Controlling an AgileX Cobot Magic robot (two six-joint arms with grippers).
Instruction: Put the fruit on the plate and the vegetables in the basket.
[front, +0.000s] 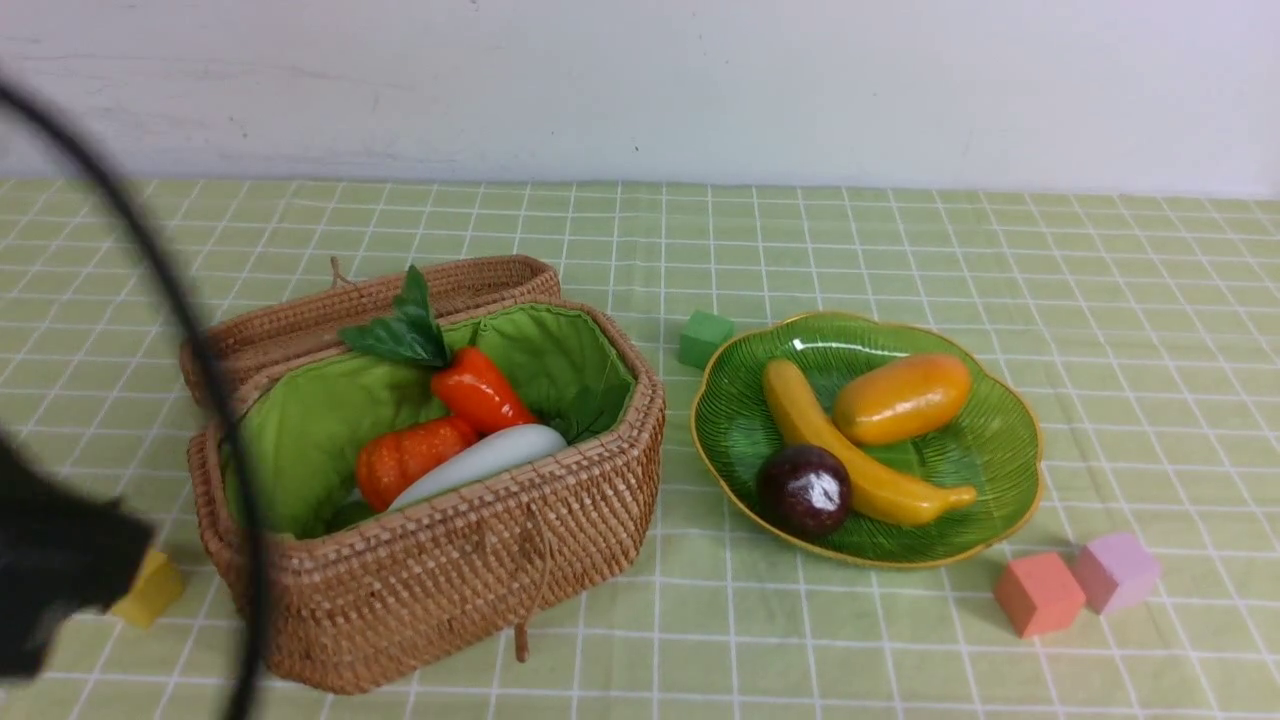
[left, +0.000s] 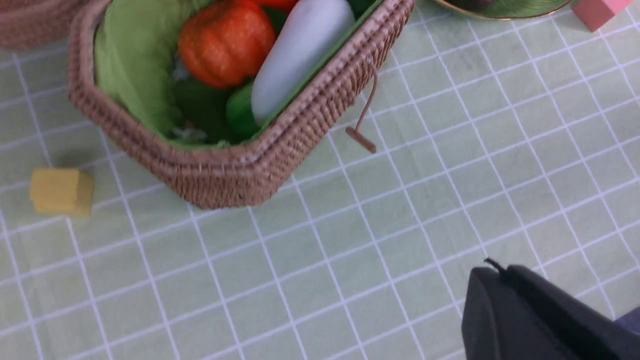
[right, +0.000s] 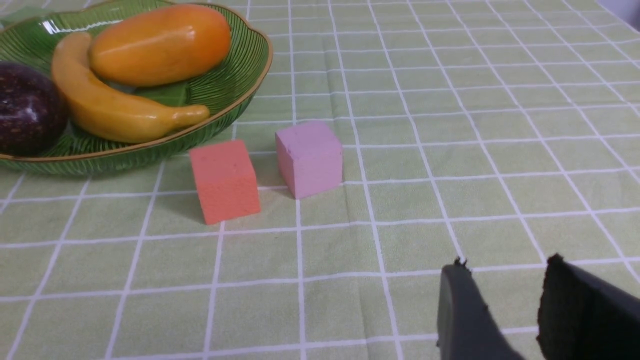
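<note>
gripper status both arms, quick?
Left gripper: shut, holding nothing, above bare tablecloth near the basket.
Right gripper: open, holding nothing, above the tablecloth near the two cubes.

Staged tabletop – checked green cloth (front: 900, 250), bare white wall (front: 640, 90).

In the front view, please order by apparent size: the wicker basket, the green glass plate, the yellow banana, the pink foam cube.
1. Brown woven wicker basket
2. Green glass plate with gold rim
3. Long yellow banana
4. Pink foam cube
</note>
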